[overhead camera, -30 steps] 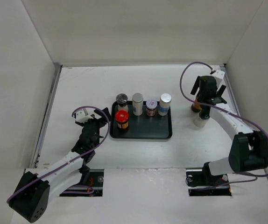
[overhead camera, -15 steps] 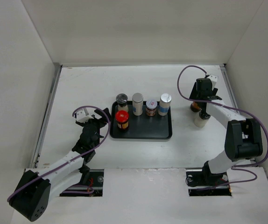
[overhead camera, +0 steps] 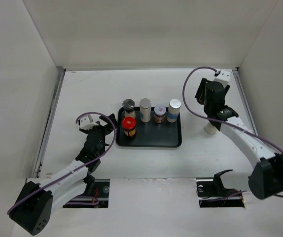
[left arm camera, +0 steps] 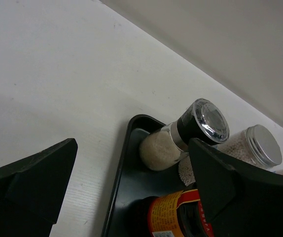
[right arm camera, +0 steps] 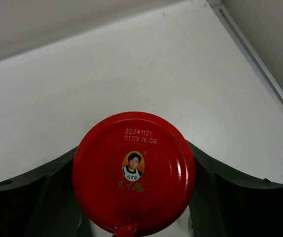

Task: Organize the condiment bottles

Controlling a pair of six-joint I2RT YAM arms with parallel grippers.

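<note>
- Right gripper [right arm camera: 133,153]: fingers [right arm camera: 33,197] lay against both sides of the red-lidded jar [right arm camera: 134,173], just below the lid, with the jaws partly closed. It read as a grip. I could not tell whether the jar's base was off the table [overhead camera: 97,89]
- That jar was at the right of the table, well apart from the tray [overhead camera: 166,140] and hidden under the gripper from overhead. A white bottle [overhead camera: 210,129] stood just beside it on the near side
- Left gripper [left arm camera: 131,153]: jaws wide with nothing between them, hovering by the tray's left corner
- Handling, my judgement: a rigid jar, probably glass, dark contents, likely weighty for its size and breakable. The smooth wall could slip, so a hold under the lid's lip looked sound. Keep it upright
- On the tray, back row: black-capped grinder [left arm camera: 191,131], white cylinder [overhead camera: 145,109], brown jar [overhead camera: 159,114], silver-capped shaker [overhead camera: 174,109]. A second red-lidded jar [overhead camera: 128,126] stood in front at the left, with bare tray floor to its right
- Surface: flat matte white tabletop
- Room: plain white walls on three sides, with a metal strip along each side edge
</note>
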